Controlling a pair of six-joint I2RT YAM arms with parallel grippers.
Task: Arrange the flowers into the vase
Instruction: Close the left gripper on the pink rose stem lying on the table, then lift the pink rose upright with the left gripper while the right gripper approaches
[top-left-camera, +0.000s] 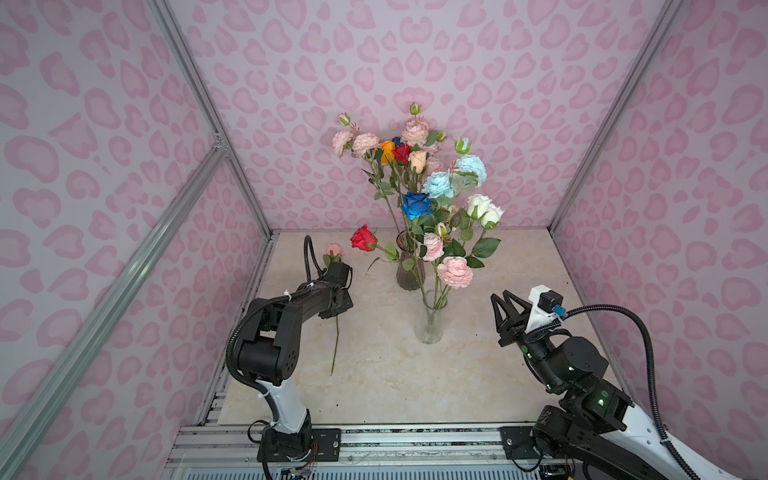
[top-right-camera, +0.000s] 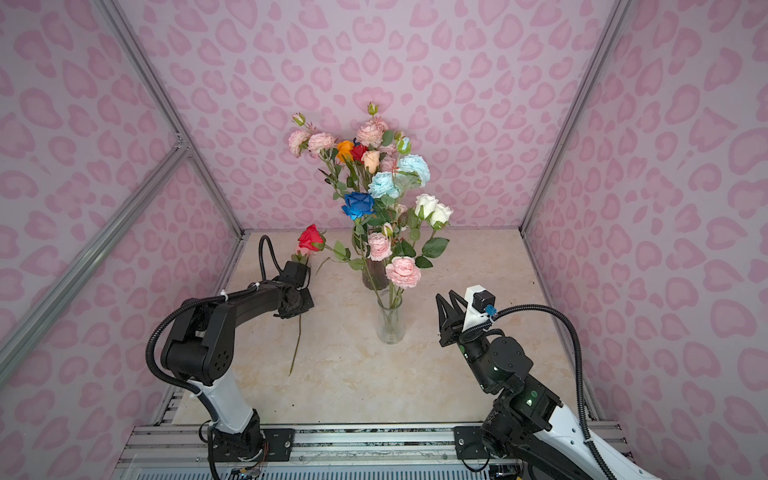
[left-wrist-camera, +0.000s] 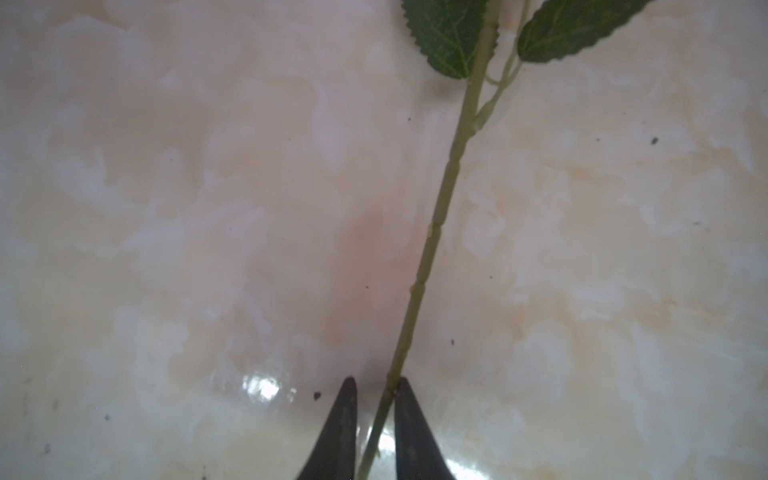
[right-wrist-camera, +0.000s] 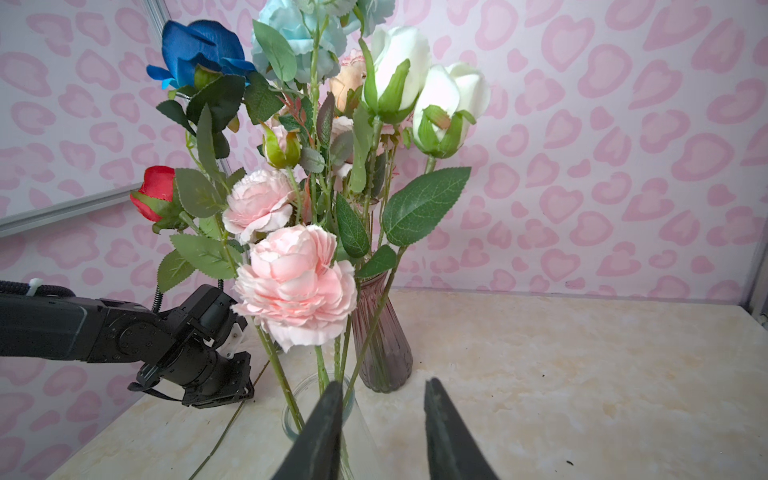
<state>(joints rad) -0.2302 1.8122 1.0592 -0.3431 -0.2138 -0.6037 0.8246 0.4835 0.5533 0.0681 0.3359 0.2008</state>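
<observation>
Right now your left gripper (left-wrist-camera: 374, 380) sits low on the cream marbled worktop (top-left-camera: 374, 386). Its jaws are drawn narrow about the long green stem of the pale pink artificial flower (left-wrist-camera: 440, 216) lying flat there. The stem touches one fingertip and a sliver of gap shows at the other, so it is not pinched yet.

The gripper meets the stem about midway. The pink head lies beyond the wrist toward the back wall, and the bare end points toward the near edge.

That flower lies close to the worktop's left edge and the pink heart-patterned side wall (top-left-camera: 104, 208).

The clear glass vase (top-left-camera: 431, 328) stands just in front of the smoky purple ribbed glass vase (top-left-camera: 409, 280), and both hold the other flowers (top-left-camera: 419, 187). A red rose (top-left-camera: 363, 238) leans out leftward, near the lying head.

Bare worktop lies between the stem and the clear glass vase, and in front of it.

Your right gripper (right-wrist-camera: 382, 384) hangs right of that vase, jaws apart, holding nothing.
</observation>
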